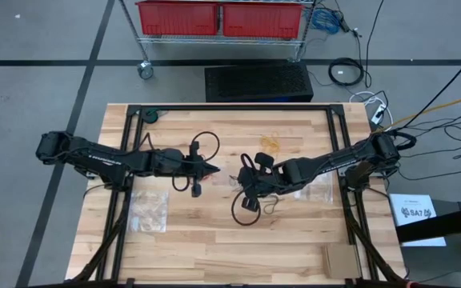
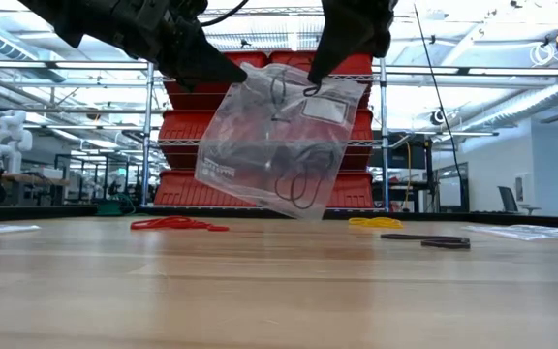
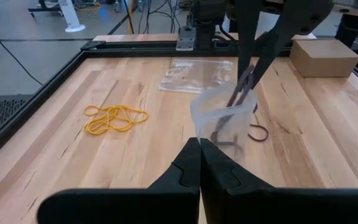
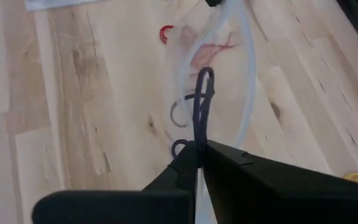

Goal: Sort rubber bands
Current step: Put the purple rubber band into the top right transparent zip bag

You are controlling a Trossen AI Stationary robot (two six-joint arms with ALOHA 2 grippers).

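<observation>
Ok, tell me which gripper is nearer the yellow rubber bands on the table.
Right. The right gripper, shut on a black band, is a short way from the yellow rubber bands; the left gripper, pinching the clear bag, lies farther off.

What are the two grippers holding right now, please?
Left gripper: shut on the clear bag's edge.
Right gripper: shut on a black rubber band over the bag.

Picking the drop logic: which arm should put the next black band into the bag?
Right, probably. The right tool is shut on a black rubber band just above the open mouth of the clear bag. The left tool is shut on the bag's edge, holding it up.
</observation>
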